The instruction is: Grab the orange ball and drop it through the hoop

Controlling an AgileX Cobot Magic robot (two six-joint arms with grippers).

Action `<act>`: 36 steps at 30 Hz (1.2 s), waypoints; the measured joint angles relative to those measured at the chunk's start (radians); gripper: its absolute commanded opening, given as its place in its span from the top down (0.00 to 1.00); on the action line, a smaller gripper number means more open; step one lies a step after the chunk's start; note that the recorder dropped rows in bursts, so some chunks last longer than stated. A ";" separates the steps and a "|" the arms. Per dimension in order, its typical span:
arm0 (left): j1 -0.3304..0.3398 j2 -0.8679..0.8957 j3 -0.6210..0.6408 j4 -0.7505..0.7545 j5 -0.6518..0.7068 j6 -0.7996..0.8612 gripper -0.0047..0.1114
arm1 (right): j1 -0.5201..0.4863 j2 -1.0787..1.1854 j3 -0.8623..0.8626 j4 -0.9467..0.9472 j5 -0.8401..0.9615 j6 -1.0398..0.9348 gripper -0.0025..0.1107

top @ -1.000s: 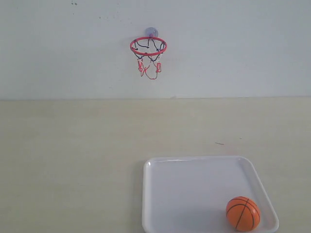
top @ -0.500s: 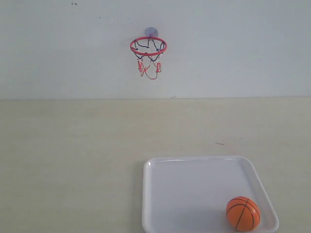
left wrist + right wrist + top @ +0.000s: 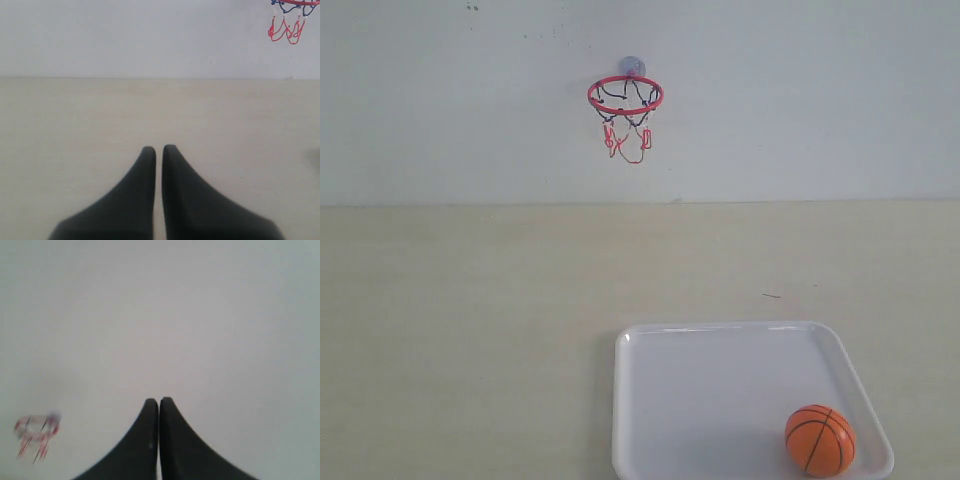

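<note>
1. Risk at the grasp: the orange ball (image 3: 819, 440) sits in the near right corner of the white tray (image 3: 710, 390), close against the rim. It is round and free to roll. A finger that meets it off-centre would likely send it skating over the smooth tray floor, and the rim may block a finger on that side.
2. Risk from the grippers: the left gripper (image 3: 158, 150) has its fingers pressed almost together, with only a thin slit between them. It holds nothing and sits over bare table (image 3: 470, 300). The right gripper (image 3: 159, 402) is closed tip to tip, empty, and aimed at the wall (image 3: 820, 100). Either one must spread before it reaches the ball, or it will just knock it.
3. Risk at the drop: the hoop (image 3: 625, 95) hangs high on the wall, well apart from the tray. Its ring looks about as wide as the ball, so an off-centre release would probably bounce off. A bump might loosen the mount.
4. Containers: the tray holds only the ball. The net hangs empty.
5. Neither arm shows in the exterior view.
</note>
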 measured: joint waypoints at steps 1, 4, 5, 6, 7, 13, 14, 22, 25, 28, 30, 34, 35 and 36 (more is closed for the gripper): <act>0.000 0.000 0.000 0.000 0.000 0.000 0.92 | 0.000 0.055 -0.058 0.000 0.119 0.000 0.98; 0.000 0.000 0.000 0.000 0.000 0.000 0.92 | 0.000 0.265 -0.237 -0.020 0.496 0.074 0.98; 0.000 0.000 0.000 0.000 0.000 0.000 0.92 | 0.000 0.334 -0.279 -0.033 0.600 0.111 0.98; 0.000 0.000 0.000 0.000 0.000 0.000 0.92 | 0.000 0.399 -0.310 -0.045 0.679 0.147 0.98; 0.000 0.000 0.000 0.000 0.000 0.000 0.92 | 0.000 0.447 -0.328 -0.055 0.733 0.172 0.98; 0.000 0.000 0.000 0.000 0.000 0.000 0.92 | 0.000 0.701 -0.364 -0.043 0.708 0.235 0.98; 0.000 0.000 0.000 0.000 0.000 0.000 0.92 | 0.000 0.740 -0.364 -0.036 0.661 0.238 0.98; 0.000 0.000 0.000 0.000 0.000 0.000 0.92 | 0.000 0.898 -0.366 0.083 0.491 0.275 0.98; 0.000 0.000 0.000 0.000 0.000 0.000 0.92 | 0.000 0.921 -0.366 0.125 0.466 0.278 0.98; 0.000 0.000 0.000 0.000 0.000 0.000 0.92 | 0.000 0.937 -0.366 0.161 0.454 0.279 0.98; 0.000 0.000 0.000 0.000 0.000 0.000 0.92 | 0.000 0.946 -0.366 0.181 0.452 0.272 0.98; 0.000 0.000 0.000 0.000 0.000 0.000 0.92 | 0.000 0.965 -0.366 0.264 0.477 0.173 0.98; 0.000 0.000 0.000 0.000 0.000 0.000 0.92 | 0.000 0.973 -0.366 0.293 0.489 0.135 0.98; 0.000 0.000 0.000 0.000 0.000 0.000 0.92 | 0.000 0.979 -0.366 0.323 0.501 0.096 0.98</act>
